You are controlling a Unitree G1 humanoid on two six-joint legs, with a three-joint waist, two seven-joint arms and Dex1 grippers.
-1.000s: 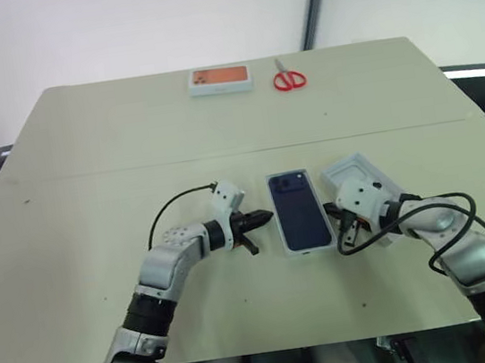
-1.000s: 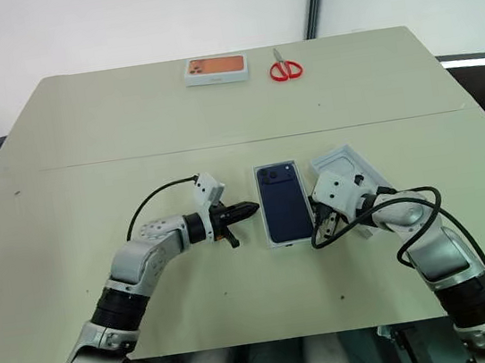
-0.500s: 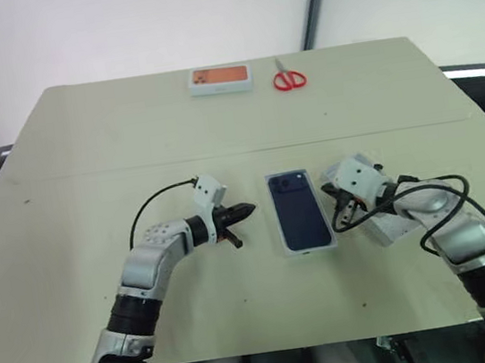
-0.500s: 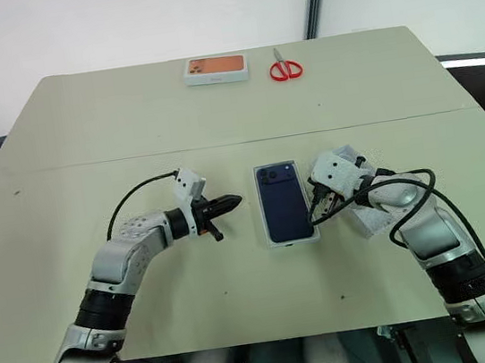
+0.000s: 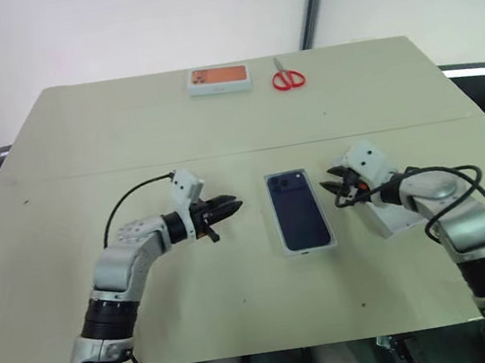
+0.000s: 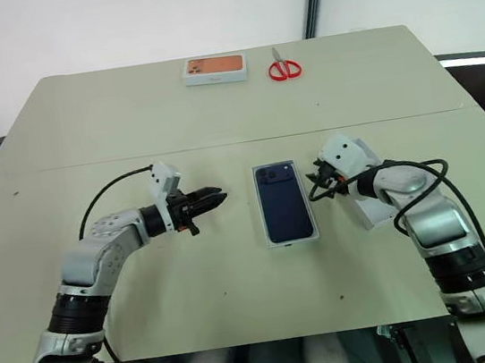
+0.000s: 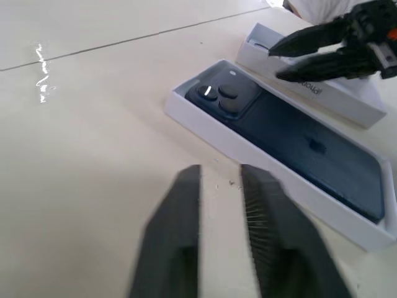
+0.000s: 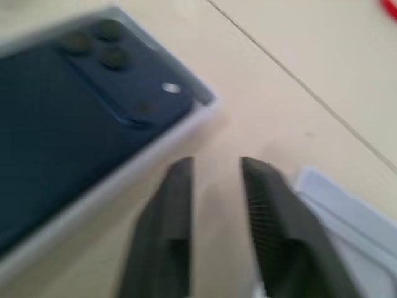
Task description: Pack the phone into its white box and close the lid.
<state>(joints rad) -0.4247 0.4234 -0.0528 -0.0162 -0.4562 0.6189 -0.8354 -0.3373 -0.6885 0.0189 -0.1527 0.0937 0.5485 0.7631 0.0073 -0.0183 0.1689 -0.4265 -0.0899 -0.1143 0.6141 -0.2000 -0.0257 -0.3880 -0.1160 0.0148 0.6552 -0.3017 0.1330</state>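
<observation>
Worktop (image 5: 83,141) fills most of what I see: a pale beige surface with a faint seam running across its middle, standing before a plain white wall that a dark slanting post crosses at the back. At the far edge lie a closed box with an orange picture (image 5: 219,78) and, just beside it, red scissors (image 5: 288,78). Near the middle the phone (image 5: 298,209) lies camera side up inside the white box (image 5: 307,249), its camera bump at the far end. The lid (image 5: 399,218) lies open on the worktop just to the right of the box, partly hidden under my right arm. My left pincer (image 5: 227,208) hangs left of the box, apart from it, pointing toward it, its fingers a little apart and holding nothing. My right pincer (image 5: 341,186) hangs over the far left corner of the lid, aimed at the box, its fingers likewise parted and empty.
</observation>
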